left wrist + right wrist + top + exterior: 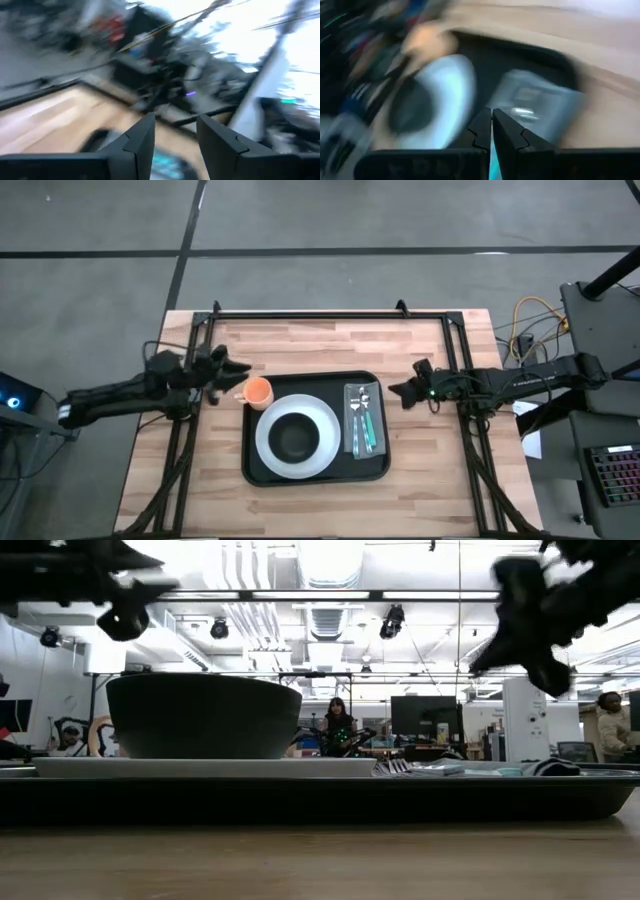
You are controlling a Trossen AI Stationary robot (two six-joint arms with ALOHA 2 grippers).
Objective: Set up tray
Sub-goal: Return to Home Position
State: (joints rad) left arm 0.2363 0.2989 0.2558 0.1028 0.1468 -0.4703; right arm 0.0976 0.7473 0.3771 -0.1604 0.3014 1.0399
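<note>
The black tray (316,377) lies mid-table, also seen in the low view (300,798). On it a white plate (325,420) carries a dark bowl (293,438). A grey napkin (352,432) with cutlery (362,415) lies on the tray's right part. An orange cup (258,391) stands in the tray's far-left corner. My left gripper (238,378) hovers just left of the cup, open (176,125), with nothing between its fingers. My right gripper (397,392) hovers right of the tray, shut (491,117) on nothing.
A black metal frame (330,314) runs along the table's far edge and down both sides. Bare wood lies in front of the tray and behind it. Cables and equipment (525,330) sit off the table's right side. People show in the room beyond (338,720).
</note>
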